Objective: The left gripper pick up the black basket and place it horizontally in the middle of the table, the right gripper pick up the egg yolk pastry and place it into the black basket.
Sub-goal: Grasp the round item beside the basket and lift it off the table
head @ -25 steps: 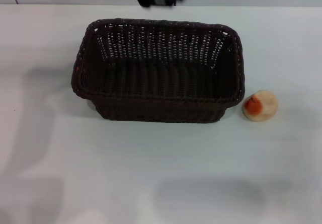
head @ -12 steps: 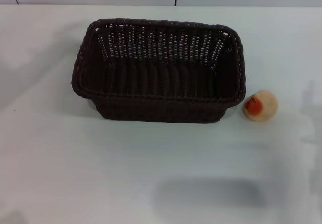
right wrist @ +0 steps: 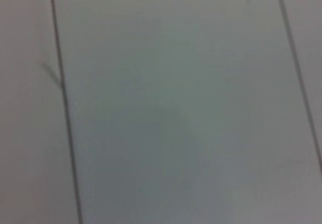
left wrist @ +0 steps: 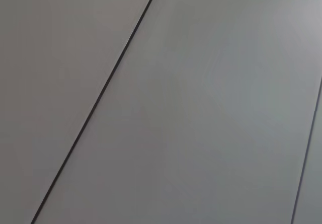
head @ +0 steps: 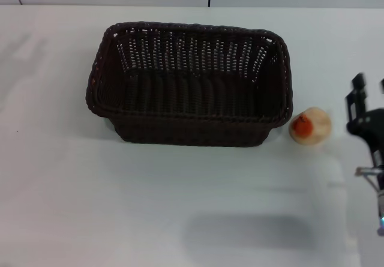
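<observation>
While the black basket (head: 191,82) sits upright lengthwise across the middle of the table (head: 72,189), the egg yolk pastry (head: 310,125) lies on the tabletop just beside the basket's corner at four o'clock. The right gripper (head: 369,93), fingers apart, hovers near the pastry at its three o'clock, not touching it.

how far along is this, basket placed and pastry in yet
Basket step looks done: the black basket sits lengthwise mid-table, empty, with no left gripper in view. In hand: the right gripper is at the right edge, near the egg yolk pastry but not touching it. Left: grasp the pastry and put it in the basket.
</observation>
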Available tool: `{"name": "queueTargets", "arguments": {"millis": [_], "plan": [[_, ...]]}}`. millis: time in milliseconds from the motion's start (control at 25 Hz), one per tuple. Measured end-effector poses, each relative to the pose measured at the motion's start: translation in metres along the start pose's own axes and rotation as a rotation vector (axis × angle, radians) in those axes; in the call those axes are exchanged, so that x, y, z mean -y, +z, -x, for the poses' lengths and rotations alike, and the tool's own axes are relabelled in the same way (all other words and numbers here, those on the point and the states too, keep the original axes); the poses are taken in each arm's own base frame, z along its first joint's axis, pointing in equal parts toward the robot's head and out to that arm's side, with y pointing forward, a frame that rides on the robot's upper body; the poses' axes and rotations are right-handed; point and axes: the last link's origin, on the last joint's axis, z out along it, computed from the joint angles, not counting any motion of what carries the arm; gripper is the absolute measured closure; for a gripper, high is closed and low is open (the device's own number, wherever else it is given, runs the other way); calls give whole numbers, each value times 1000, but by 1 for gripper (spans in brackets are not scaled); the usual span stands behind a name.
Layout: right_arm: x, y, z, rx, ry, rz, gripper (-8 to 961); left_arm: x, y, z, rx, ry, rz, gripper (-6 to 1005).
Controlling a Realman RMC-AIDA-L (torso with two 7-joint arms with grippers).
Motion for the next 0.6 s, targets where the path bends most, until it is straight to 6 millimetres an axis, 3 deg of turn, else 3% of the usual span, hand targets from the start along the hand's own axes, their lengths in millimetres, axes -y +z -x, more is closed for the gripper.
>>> {"name": "queueTargets", "arguments": {"millis": [360, 600], "plan": [[-9, -9, -27, -183, -5, 67, 481, -3, -12, -5, -11, 7, 21, 528], [-8, -10, -35, -233, -9, 70, 481, -3, -16, -7, -20, 6, 27, 529]]}}
